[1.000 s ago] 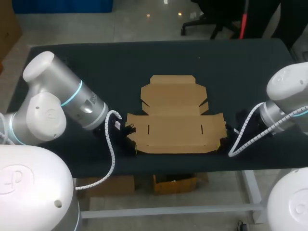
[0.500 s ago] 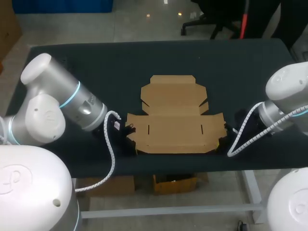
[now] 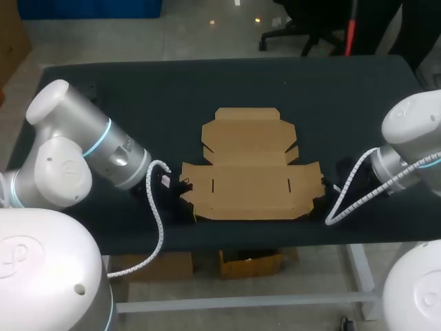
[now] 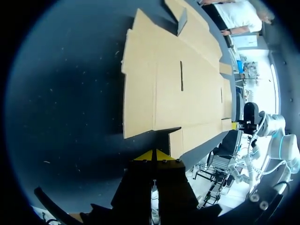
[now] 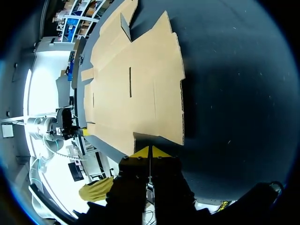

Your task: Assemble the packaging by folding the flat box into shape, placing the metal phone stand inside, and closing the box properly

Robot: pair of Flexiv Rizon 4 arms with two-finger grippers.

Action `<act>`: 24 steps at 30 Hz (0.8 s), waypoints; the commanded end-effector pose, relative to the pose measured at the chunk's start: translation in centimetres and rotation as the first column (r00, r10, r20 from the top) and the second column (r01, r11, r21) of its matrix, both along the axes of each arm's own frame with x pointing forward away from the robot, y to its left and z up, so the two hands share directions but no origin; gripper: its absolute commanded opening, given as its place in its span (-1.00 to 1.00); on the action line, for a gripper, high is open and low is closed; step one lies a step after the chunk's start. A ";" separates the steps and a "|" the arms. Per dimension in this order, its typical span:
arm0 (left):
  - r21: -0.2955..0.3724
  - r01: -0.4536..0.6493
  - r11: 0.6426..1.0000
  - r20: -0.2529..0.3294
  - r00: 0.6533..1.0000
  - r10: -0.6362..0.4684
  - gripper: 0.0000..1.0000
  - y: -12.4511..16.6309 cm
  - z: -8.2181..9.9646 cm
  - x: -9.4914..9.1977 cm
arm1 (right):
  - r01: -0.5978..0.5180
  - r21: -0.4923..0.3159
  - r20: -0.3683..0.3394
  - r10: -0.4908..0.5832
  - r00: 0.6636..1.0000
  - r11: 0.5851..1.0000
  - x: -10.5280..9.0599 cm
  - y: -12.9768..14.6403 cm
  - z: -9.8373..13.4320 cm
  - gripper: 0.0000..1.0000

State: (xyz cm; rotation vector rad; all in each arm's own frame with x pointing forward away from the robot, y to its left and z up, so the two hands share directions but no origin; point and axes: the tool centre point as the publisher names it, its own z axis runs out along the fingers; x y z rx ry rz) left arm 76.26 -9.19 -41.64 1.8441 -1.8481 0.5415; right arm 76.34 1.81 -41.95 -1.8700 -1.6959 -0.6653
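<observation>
The flat box [image 3: 251, 171] lies unfolded on the dark tabletop [image 3: 138, 89], about midway between the left and right edges and nearer the near edge than the far one. It is plain brown cardboard, spread out in one sheet. Its wide main panel, which carries two short slits, lies toward the near edge, with its front border close to that edge. A narrower panel with clipped corners points toward the far edge. In the wrist views a small side flap [image 4: 181, 21] near the fold between the two panels tips up off the sheet, while the rest lies flat.

The left claw [image 4: 153, 154] sits low at the sheet's near-left corner, its two yellow tips pressed together with no gap between them. The cardboard's notched edge lies just ahead of the tips; whether they touch it cannot be made out. The right claw [image 5: 149, 151] sits likewise at the near-right corner, its tips also pressed together, with the sheet's edge just ahead of them and contact unclear.

The left arm [image 3: 83, 152] comes in over the left edge and the right arm [image 3: 413, 134] over the right edge, each trailing a white coiled cable [image 3: 158, 207] down toward its claw
</observation>
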 end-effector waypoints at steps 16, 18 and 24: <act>-0.050 0.001 0.999 0.003 1.000 -0.001 -1.00 0.0 -0.3 0.1 | 0.009 0.039 0.011 -0.009 1.000 0.999 0.3 -0.2 -0.2 -1.00; -0.053 0.001 0.999 0.004 1.000 -0.001 -1.00 0.0 -0.3 0.2 | 0.009 0.041 0.009 -0.010 1.000 0.999 0.3 -0.1 -0.4 -1.00; -0.064 -0.001 0.998 0.008 1.000 0.001 -1.00 -0.1 -0.1 0.4 | 0.006 0.046 0.009 -0.007 1.000 0.999 0.3 0.0 -0.4 -1.00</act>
